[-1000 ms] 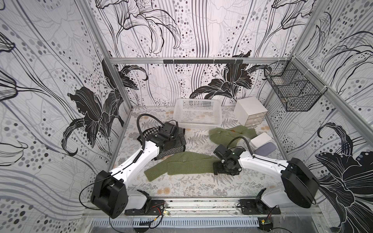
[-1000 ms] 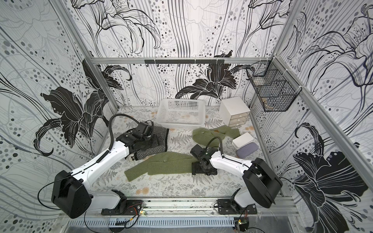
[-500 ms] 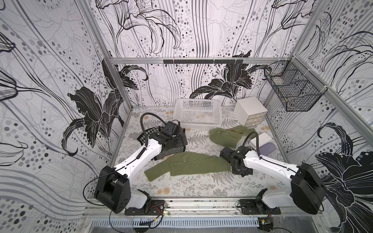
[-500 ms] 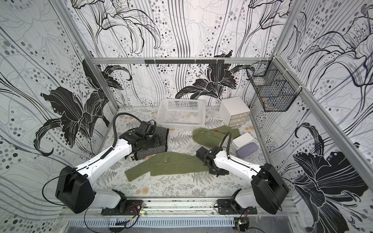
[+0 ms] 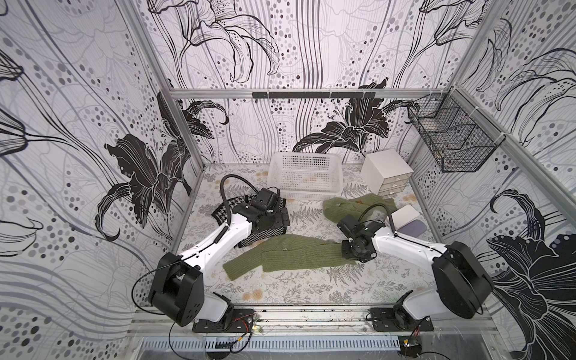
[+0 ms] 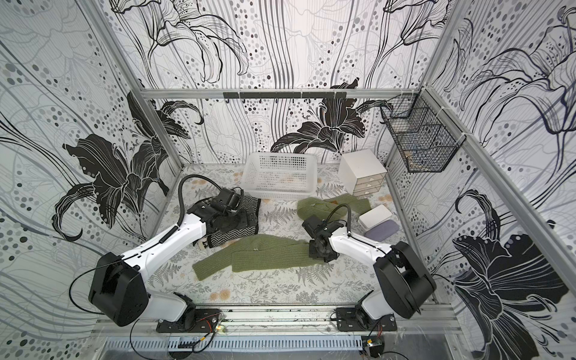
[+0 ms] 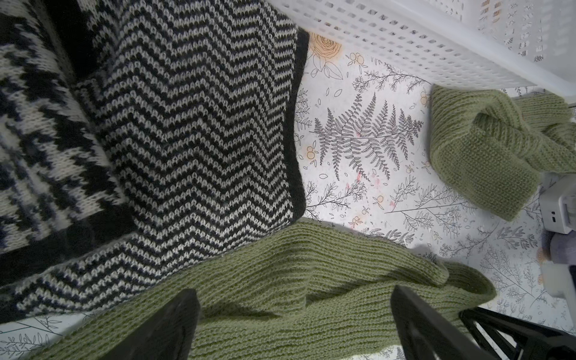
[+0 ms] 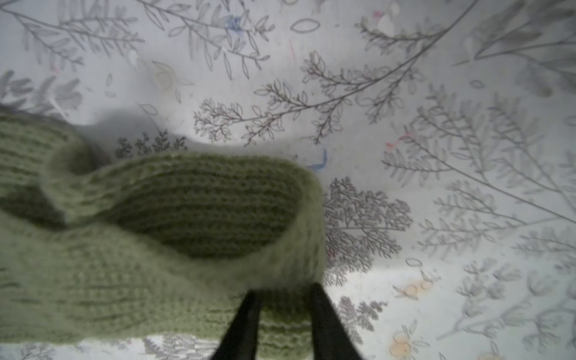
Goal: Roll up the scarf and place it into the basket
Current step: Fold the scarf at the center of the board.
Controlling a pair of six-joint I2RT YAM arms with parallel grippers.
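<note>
From the near edge of the table (image 5: 280, 290), the green scarf (image 5: 296, 258) lies stretched across the near middle, well apart from the basket (image 5: 304, 162). At its right end is the right gripper (image 8: 283, 290), which hung spread over the wool a second ago. It is now closing its jaws on the edge of the knit. The right end curls up off the table in a loose loop, where before it lay flat. The rest of the scarf has not shifted.

A little farther in, the left gripper (image 7: 293, 297) hovers much as it did, fingers spread wide. It hangs over the spot where the scarf's far edge meets a black-and-white zigzag knit (image 7: 187, 140) near the left edge. Its tips do not touch the wool.

In both top views the right wrist covers the jaws themselves, and the right wrist view is blurred. Beyond it lies a bunched green knit (image 5: 339, 207). The arm and cable cross the gap, so from above I cannot tell whether it joins the scarf.

The basket stands at the middle of the far edge, with a white drawer box (image 5: 386, 170) beside it toward the far right corner.
</note>
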